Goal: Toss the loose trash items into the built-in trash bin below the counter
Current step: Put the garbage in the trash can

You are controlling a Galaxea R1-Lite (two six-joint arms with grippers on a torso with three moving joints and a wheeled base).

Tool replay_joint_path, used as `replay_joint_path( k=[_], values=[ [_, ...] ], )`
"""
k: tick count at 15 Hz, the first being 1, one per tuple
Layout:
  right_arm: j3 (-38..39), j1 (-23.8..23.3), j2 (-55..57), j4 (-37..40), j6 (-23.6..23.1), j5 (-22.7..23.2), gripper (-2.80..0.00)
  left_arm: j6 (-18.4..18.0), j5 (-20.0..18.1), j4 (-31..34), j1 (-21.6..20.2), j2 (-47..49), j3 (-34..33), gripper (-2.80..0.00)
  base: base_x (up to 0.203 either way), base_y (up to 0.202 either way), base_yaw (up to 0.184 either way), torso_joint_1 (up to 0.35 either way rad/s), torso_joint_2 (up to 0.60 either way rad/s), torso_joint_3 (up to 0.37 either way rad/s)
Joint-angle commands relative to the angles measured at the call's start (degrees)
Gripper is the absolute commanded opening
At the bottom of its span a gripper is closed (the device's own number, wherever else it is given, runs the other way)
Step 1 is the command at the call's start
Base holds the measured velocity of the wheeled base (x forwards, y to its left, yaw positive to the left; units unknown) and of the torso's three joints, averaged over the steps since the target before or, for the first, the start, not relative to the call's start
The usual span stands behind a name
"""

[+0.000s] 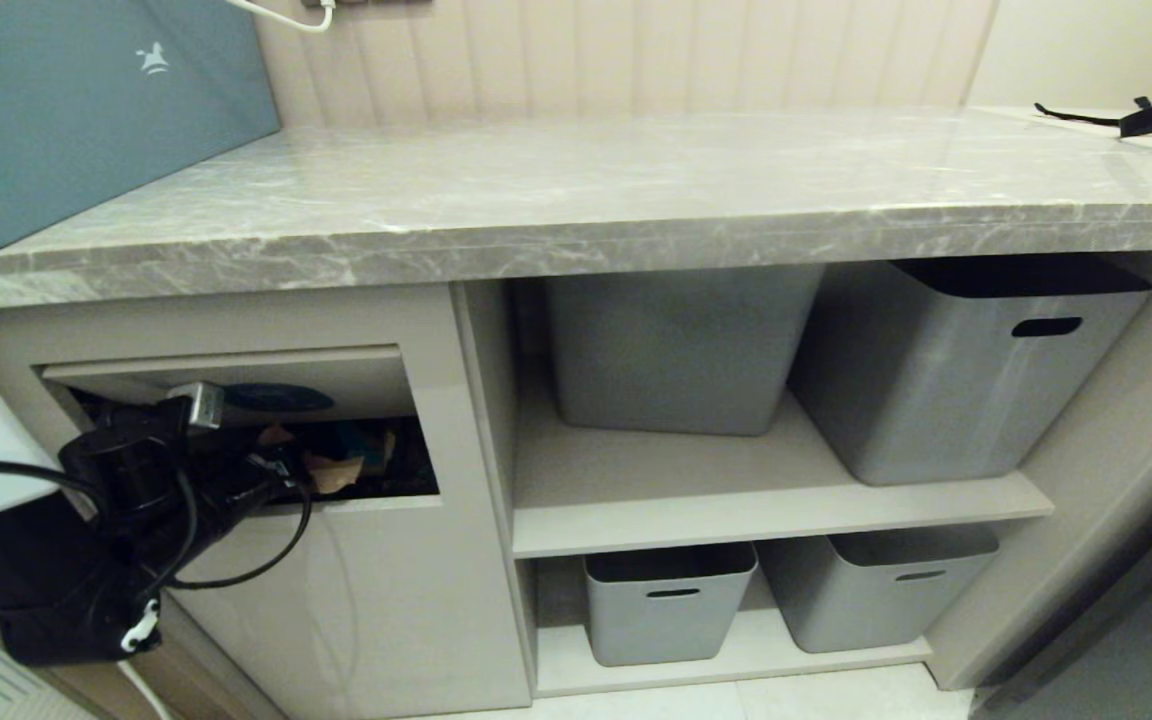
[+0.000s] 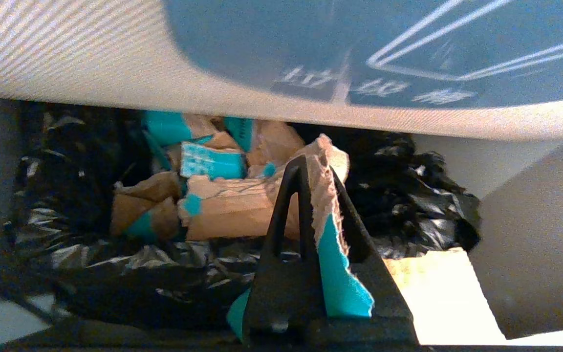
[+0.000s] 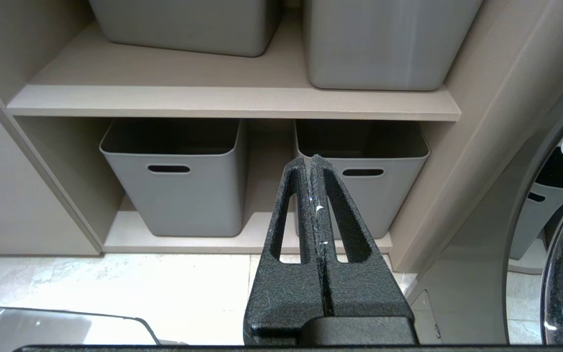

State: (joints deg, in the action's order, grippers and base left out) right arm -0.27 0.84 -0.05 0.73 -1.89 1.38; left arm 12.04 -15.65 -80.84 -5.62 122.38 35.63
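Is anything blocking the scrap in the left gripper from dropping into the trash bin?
Nothing visible does. The flap is tilted open above the left gripper, which is shut on the cardboard scrap over the bin's black liner.

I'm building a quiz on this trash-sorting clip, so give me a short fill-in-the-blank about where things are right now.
1. The left gripper is shut on a torn scrap of ____ with a turquoise face.
2. It reaches into the built-in trash bin, whose flap is tilted ____.
3. The bin's liner is ____ in colour.
4. The right gripper, shut and holding nothing, points at the ____ storage bins.

Missing words: cardboard; open; black; grey
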Motion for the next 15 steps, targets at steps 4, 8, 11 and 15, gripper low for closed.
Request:
replay_joint_path(
  k=[4,8,11,15],
  values=[
    [0.0,0.0,0.0,0.0,0.0,0.0,-2.80,0.1,3.0,-0.3,0.2,1.7,1.8,-2.80,0.000,0.000,0.000,0.000,0.00,0.000],
    [0.0,0.0,0.0,0.0,0.0,0.0,-2.80,0.8,5.5,-0.1,0.6,3.8,2.2,-2.80,0.000,0.000,0.000,0.000,0.00,0.000],
    [0.0,0.0,0.0,0.0,0.0,0.1,-2.80,0.8,5.5,-0.1,1.0,4.6,2.2,-2.80,0.000,0.000,0.000,0.000,0.00,0.000],
    [0.0,0.0,0.0,0.0,0.0,0.0,-2.80,0.5,6.0,-0.1,1.4,5.1,1.9,-2.80,0.000,0.000,0.000,0.000,0.00,0.000]
  ],
)
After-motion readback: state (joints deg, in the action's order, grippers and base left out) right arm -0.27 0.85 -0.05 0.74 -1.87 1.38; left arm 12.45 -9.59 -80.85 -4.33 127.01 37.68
